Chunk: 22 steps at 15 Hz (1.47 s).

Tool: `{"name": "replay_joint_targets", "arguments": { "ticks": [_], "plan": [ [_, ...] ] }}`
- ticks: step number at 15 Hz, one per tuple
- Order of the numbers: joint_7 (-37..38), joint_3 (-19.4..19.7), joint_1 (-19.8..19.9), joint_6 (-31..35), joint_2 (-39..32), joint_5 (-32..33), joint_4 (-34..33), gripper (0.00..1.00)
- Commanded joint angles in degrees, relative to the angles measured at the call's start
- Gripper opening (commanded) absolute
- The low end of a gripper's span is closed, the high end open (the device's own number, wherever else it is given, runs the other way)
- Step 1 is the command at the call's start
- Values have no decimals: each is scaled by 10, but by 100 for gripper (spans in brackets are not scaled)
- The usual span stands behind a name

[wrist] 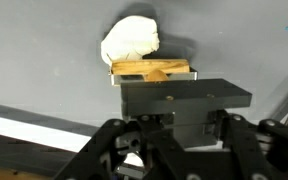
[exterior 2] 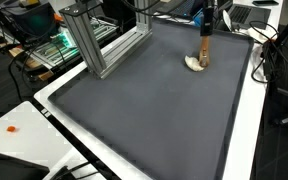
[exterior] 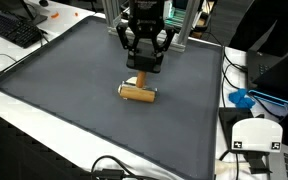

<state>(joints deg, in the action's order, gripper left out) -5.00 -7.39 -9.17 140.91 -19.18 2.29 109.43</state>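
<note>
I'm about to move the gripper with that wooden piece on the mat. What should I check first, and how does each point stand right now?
1. Gripper centred over the wooden block: ok, it already holds the block by its handle.
2. Jaw opening wide enough for the block's handle: ok.
3. Block lying flat on the grey mat: ok.
4. Block free of neighbours: not ok, the white lump sits against its far side in the wrist view and might get caught.
5. Clearance to the metal frame behind the arm: cannot tell.
</note>
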Motion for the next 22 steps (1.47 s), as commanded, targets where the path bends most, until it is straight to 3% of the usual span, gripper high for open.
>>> {"name": "replay_joint_targets", "arguments": {
  "ticks": [1,7,22],
  "plan": [
    [-3,-3,7,-9,-9,-6,-6,29],
    [66,7,2,-68,4,-11,-11,29],
    [368,35,-14,-78,16,-49,1,29]
  ]
}}
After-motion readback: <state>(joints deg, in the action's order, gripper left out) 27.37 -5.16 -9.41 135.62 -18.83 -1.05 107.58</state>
